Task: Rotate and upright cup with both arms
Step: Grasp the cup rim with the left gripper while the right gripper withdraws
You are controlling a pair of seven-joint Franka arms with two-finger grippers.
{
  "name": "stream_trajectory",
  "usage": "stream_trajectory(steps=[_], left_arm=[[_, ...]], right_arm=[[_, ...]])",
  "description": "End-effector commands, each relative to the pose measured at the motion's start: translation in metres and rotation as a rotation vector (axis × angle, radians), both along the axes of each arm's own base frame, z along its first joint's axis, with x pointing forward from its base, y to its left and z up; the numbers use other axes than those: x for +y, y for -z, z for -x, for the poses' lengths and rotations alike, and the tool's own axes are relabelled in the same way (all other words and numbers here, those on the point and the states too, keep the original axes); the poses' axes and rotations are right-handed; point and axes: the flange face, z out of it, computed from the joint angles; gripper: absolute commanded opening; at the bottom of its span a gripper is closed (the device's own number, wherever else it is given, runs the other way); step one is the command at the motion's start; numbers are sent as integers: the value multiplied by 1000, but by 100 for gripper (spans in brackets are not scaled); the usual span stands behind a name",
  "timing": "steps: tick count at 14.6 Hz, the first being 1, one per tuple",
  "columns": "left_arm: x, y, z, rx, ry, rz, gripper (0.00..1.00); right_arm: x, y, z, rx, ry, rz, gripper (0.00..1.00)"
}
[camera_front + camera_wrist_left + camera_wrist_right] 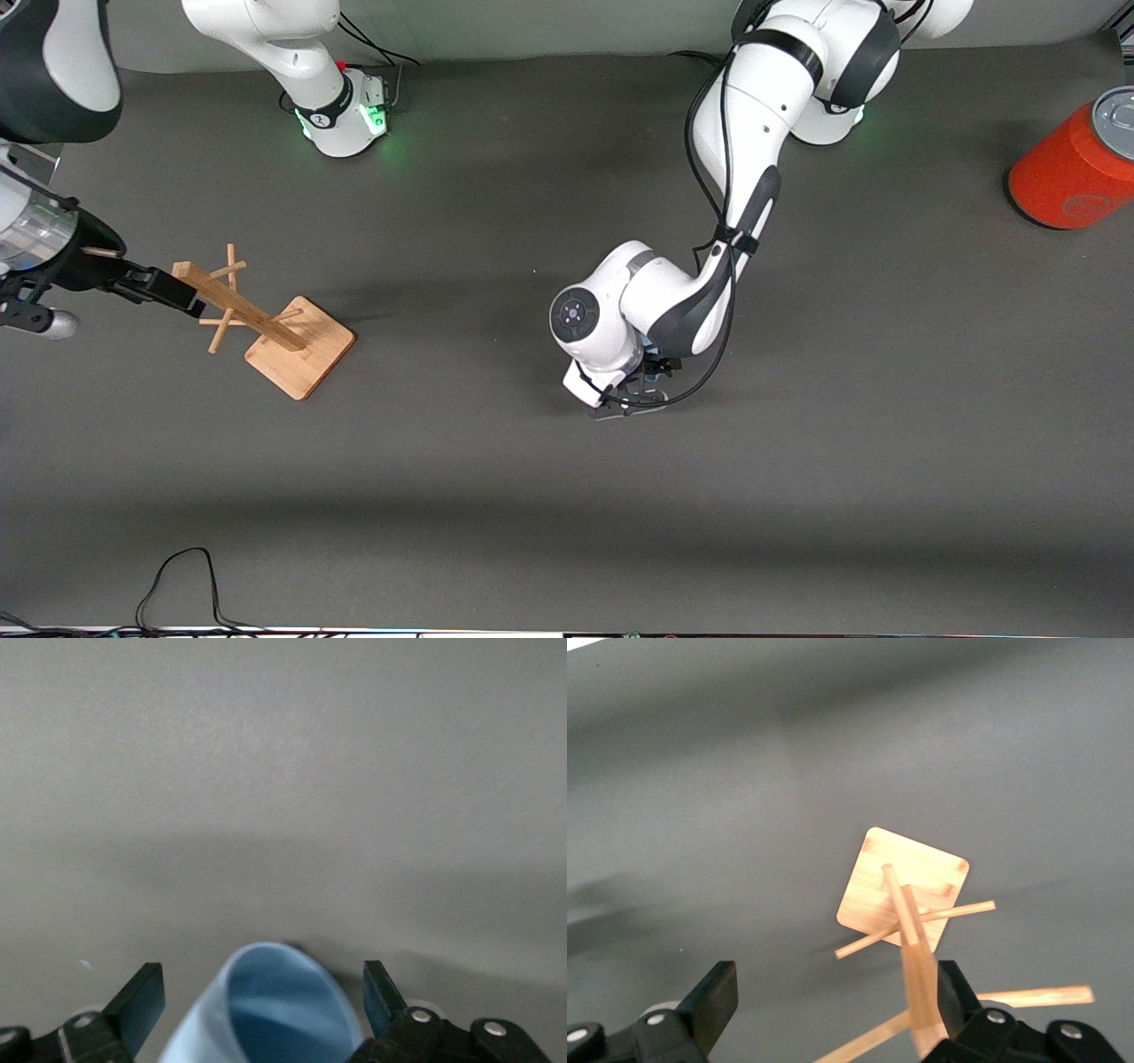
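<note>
Front view shows our left gripper low at mid-table, hiding the cup; left wrist view shows its fingers spread wide around the cup, so we should close centred; right wrist view shows our right gripper wide over the wooden rack.

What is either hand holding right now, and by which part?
Nothing is clearly held. The left hand is open around the small light-blue tumbler cup, fingers apart from its sides. The right hand is open above the wooden peg rack.
</note>
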Motion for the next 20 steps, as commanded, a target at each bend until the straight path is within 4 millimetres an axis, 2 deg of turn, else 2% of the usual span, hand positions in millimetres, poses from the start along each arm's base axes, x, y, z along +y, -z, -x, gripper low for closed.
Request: stream_trajectory(steps=[1, 4, 6, 8, 9, 10, 14, 16, 18, 20], left_arm=[[6, -2, -1, 72, 110, -53, 98], [11, 3, 5, 138, 164, -97, 93], [12, 3, 6, 174, 224, -101, 64], [14, 2, 6, 198, 258, -103, 24], [14, 2, 6, 204, 266, -104, 8], [15, 0, 6, 208, 268, -106, 0], [17, -9, 6, 258, 349, -110, 0], [17, -22, 5, 252, 360, -103, 0], [16, -42, 3, 237, 338, -97, 0], [14, -80, 2, 189, 289, -71, 0]], right_arm=[[7, -5, 6, -15, -35, -22, 100], [7, -10, 9, -2, -37, -23, 100], [6, -14, 13, 4, -37, -24, 100], [6, -14, 14, 9, -39, -23, 100], [6, -14, 14, 9, -47, -20, 100], [6, -12, 13, 6, -61, -17, 100], [7, -9, 11, 8, -75, -6, 100], [10, -10, 11, 5, -81, -4, 100], [11, -9, 10, 7, -82, -4, 100], [11, -4, 10, 17, -84, -5, 100]])
